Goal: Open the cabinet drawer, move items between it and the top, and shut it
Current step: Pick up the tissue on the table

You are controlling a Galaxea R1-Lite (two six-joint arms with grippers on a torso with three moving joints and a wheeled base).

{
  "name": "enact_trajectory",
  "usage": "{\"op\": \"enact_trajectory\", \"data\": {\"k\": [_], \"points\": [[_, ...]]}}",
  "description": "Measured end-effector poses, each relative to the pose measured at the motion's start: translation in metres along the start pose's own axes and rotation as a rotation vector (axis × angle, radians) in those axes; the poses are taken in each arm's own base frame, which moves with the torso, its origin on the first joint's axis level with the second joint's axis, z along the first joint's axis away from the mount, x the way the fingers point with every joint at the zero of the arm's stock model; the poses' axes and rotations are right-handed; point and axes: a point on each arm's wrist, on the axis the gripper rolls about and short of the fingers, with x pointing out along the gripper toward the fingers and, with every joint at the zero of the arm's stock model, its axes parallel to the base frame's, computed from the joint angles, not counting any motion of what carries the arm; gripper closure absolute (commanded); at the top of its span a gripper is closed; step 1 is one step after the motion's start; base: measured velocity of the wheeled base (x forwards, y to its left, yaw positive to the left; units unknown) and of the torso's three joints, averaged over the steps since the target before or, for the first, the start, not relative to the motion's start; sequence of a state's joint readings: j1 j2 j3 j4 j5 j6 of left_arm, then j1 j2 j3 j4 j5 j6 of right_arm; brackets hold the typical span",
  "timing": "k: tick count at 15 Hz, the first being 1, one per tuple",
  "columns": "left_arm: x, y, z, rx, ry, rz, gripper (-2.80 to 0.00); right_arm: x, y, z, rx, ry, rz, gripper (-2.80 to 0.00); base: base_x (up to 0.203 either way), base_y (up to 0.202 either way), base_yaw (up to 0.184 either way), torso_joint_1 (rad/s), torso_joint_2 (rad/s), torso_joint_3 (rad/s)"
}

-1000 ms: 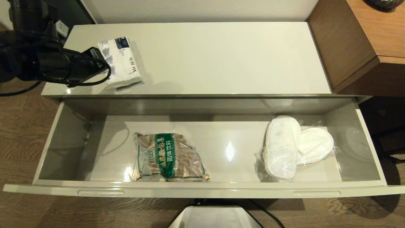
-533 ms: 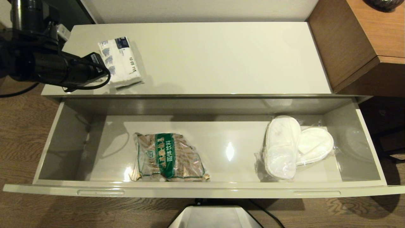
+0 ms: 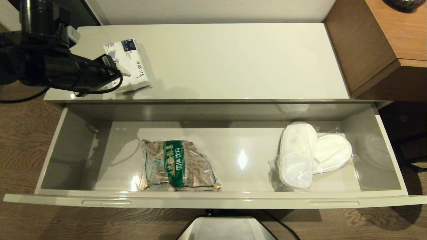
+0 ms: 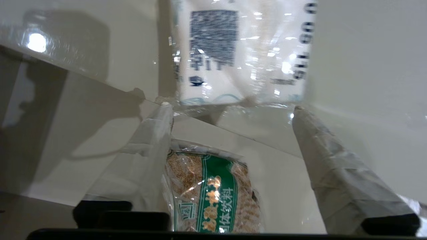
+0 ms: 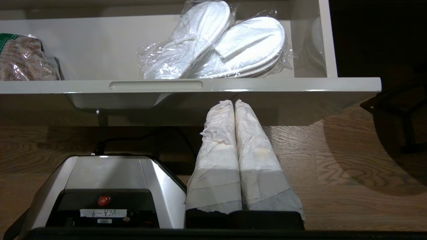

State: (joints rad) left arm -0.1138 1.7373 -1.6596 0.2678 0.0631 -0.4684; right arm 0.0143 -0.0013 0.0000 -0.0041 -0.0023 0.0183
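The cabinet drawer (image 3: 213, 201) is pulled fully out. Sealed white slippers (image 3: 310, 153) (image 5: 217, 43) lie at its right end. On the glossy cream top (image 3: 233, 60), at its left end, rests the white tissue pack (image 3: 128, 65) (image 4: 243, 56) with dark blue print. My left gripper (image 3: 120, 71) (image 4: 230, 108) is open at the pack's near edge, one fingertip (image 4: 164, 111) at each corner of the wrap. My right gripper (image 5: 233, 102) is shut and empty, parked low in front of the drawer's front panel and out of the head view.
A brown packet with a green band (image 3: 178, 165) (image 4: 210, 196) lies in the drawer left of centre. A brown wooden desk (image 3: 383, 43) adjoins the top on the right. My base (image 3: 227, 228) stands below the drawer front, on wooden floor.
My left arm drew back a little, then moved right again toward the tissue pack. The pack, the drawer and its contents have not moved.
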Motion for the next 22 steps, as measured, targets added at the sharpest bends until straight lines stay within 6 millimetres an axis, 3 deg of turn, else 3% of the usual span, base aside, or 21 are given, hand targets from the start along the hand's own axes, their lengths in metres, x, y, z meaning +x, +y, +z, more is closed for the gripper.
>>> {"op": "enact_trajectory", "data": {"k": [5, 11, 15, 16, 22], "points": [[0.036, 0.008, -0.001, -0.032, -0.078, 0.063, -2.80, 0.000, 0.000, 0.000, -0.003, 0.000, 0.000, 0.00, 0.000, 0.000, 0.000, 0.000, 0.00, 0.000], [0.059, 0.007, 0.020, -0.051, -0.177, 0.038, -2.80, 0.000, 0.000, 0.000, -0.006, 0.000, 0.001, 0.00, 0.000, 0.000, 0.000, 0.000, 0.00, 0.000], [0.075, 0.012, 0.010, -0.068, -0.140, 0.048, -2.80, 0.000, 0.000, 0.000, -0.007, 0.001, 0.001, 0.00, 0.000, 0.000, 0.000, 0.000, 0.00, 0.000], [0.077, 0.012, 0.008, -0.073, -0.132, 0.055, 0.00, 0.000, 0.000, 0.000, -0.007, 0.001, 0.000, 0.00, 0.000, 0.000, 0.000, 0.000, 0.00, 0.000], [0.078, 0.010, 0.009, -0.078, -0.137, 0.058, 0.00, 0.000, 0.000, 0.000, -0.013, 0.000, 0.002, 0.00, 0.000, 0.000, 0.000, 0.000, 0.00, 0.000]]}}
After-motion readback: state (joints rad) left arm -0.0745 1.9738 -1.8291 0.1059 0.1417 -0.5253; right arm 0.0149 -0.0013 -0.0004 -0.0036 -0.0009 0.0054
